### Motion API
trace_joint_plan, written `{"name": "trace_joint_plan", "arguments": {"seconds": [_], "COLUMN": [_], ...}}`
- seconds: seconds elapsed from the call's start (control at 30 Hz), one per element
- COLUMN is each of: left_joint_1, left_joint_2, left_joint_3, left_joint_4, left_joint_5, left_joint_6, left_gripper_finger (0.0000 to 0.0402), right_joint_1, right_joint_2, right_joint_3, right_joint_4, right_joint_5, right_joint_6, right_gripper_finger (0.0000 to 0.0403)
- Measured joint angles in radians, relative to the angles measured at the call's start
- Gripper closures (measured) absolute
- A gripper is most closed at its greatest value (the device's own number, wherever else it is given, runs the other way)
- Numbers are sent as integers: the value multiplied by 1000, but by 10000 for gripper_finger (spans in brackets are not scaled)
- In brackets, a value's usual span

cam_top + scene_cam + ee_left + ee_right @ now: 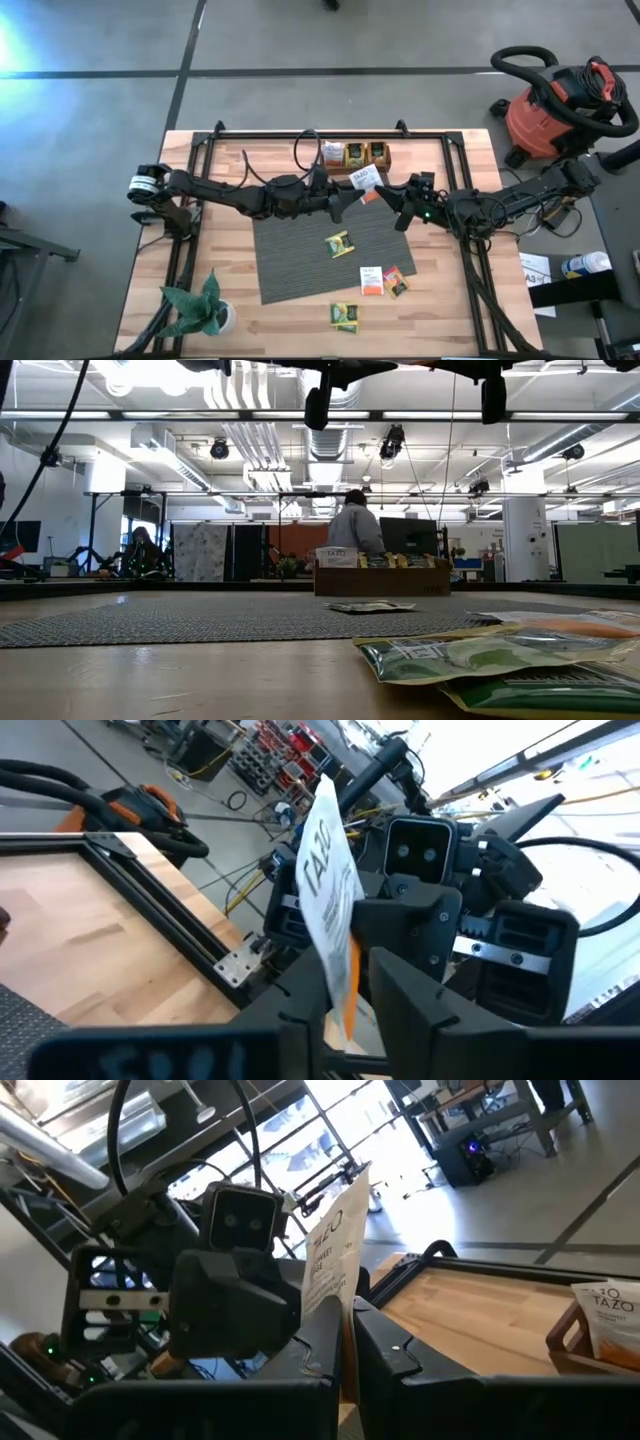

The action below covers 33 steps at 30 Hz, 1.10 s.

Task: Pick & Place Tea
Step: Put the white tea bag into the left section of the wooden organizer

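A white and orange tea packet (367,182) is held in the air above the far edge of the grey mat (300,260), between my two grippers, which face each other. My right gripper (392,196) is shut on it from the table's right side. My left gripper (352,196) comes in level from the left, open. Its fingers (400,990) stand close on either side of the packet's orange end (350,985). Whether they touch it does not show. Other tea packets (340,244) (372,281) (396,281) lie flat on the mat, and green ones (346,316) lie on the wood. My right gripper pinches the packet between its two fingers at the edge turned toward the table's right (345,1312). The fingers come in level from the right. The packet is held roughly flat beyond the fingertips (385,1335), its printed white face turned up, lifted clear of the mat.
A wooden box (356,154) with upright tea packets stands at the table's far edge, just behind the grippers. A potted plant (200,310) sits at the near left corner. A black frame (200,170) rims the table. A red shop vacuum (560,100) is on the floor at the right.
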Motion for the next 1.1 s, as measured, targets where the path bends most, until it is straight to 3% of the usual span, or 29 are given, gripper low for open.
{"name": "trace_joint_plan", "arguments": {"seconds": [0.23,0.6,0.93,1.1], "left_joint_1": [1,5,5,-5], "left_joint_2": [0,0,-2,-2], "left_joint_3": [-1,-2,-2,-1], "left_joint_4": [-5,-88,-325,-381], "left_joint_5": [4,5,6,7], "left_joint_6": [26,76,134,233], "left_gripper_finger": [392,401,401,401], "right_joint_1": [-3,-3,-5,-64], "right_joint_2": [0,-14,-103,-129], "right_joint_3": [0,0,0,27], "right_joint_4": [0,-105,-387,-598], "right_joint_5": [0,-47,-195,-403], "right_joint_6": [14,25,-14,-26], "right_gripper_finger": [390,385,265,238]}}
